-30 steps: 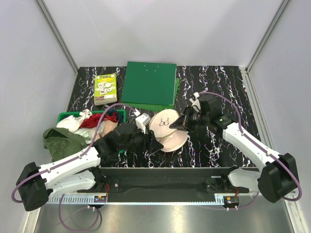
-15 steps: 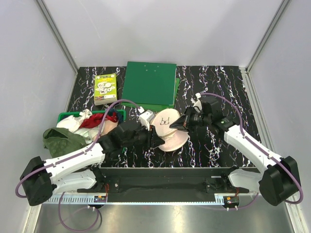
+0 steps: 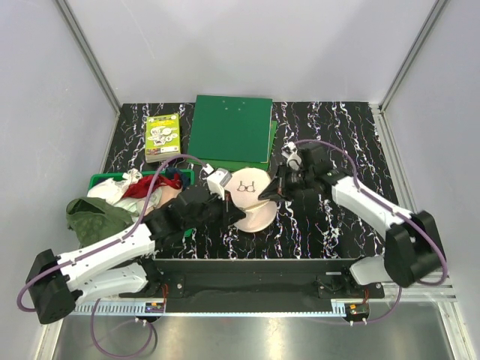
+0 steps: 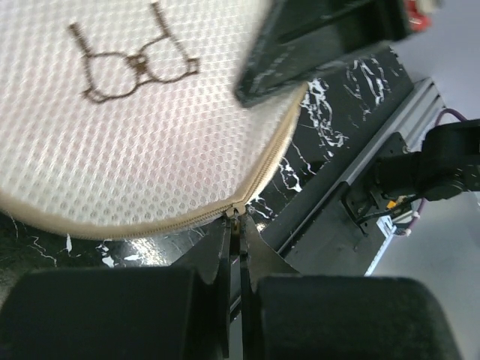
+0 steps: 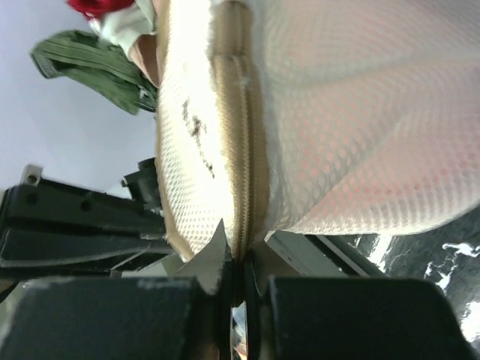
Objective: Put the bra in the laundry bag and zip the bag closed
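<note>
The left gripper (image 4: 234, 229) is clenched on the laundry bag (image 3: 251, 196) at its zip — near rim; the right gripper (image 5: 234, 262) pinches the bag's opposite rim.

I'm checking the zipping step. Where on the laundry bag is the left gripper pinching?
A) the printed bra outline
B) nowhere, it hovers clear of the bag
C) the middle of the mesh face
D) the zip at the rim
D: in the left wrist view the left gripper is closed on the end of the zip at the rim of the laundry bag, well away from the print.
</note>
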Controlling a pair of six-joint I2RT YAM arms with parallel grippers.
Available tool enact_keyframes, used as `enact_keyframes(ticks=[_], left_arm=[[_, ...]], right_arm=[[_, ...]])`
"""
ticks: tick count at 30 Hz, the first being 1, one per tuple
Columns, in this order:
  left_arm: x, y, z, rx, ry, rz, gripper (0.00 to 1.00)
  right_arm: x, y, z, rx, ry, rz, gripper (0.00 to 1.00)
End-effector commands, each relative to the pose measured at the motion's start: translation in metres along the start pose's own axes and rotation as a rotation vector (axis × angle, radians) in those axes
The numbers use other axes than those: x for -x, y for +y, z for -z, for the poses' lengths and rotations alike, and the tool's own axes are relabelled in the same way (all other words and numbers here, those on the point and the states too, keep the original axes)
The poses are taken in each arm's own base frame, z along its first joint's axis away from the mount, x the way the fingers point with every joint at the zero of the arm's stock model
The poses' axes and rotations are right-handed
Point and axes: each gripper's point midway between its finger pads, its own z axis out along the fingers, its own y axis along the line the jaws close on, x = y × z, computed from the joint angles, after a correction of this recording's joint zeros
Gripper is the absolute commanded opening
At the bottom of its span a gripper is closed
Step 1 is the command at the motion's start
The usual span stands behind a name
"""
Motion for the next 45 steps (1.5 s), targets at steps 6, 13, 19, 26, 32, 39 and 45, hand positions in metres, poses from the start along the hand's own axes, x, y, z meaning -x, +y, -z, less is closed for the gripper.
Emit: enact_keyframes(ticks=[6, 13, 19, 26, 32, 39, 45], left_arm=[[0.011, -0.018, -0.013, -0.085, -0.041, 0.057, 0.00], [0.005, -0.024, -0.042, -0.073, 0.003, 0.102, 0.00], [0.000, -0.044, -0.041, -0.118, 0.014, 0.073, 0.00], [-0.008, -0.052, -0.039, -0.128, 0.026, 0.062, 0.00], [-0.024, -0.002, -0.027, 0.109, 0.054, 0.050, 0.00], [-0.019, 0.099, 0.009, 0.425, 0.031, 0.104, 0.00], [-0.007, 0.068, 0.006, 0.266, 0.037, 0.052, 0.00]], right_arm=[[0.049, -0.034, 0.009, -0.319, -0.099, 0.100, 0.77], [0.004, -0.044, 0.040, -0.351, -0.284, -0.055, 0.87], [-0.025, -0.008, 0.015, -0.058, -0.293, -0.205, 0.75], [-0.016, -0.007, -0.006, -0.027, -0.315, -0.232, 0.55], [-0.017, -0.016, 0.005, -0.070, -0.346, -0.210, 0.07], [-0.014, -0.013, 0.023, -0.012, -0.249, -0.147, 0.00], [-0.001, -0.006, 0.005, -0.018, -0.094, -0.011, 0.00]])
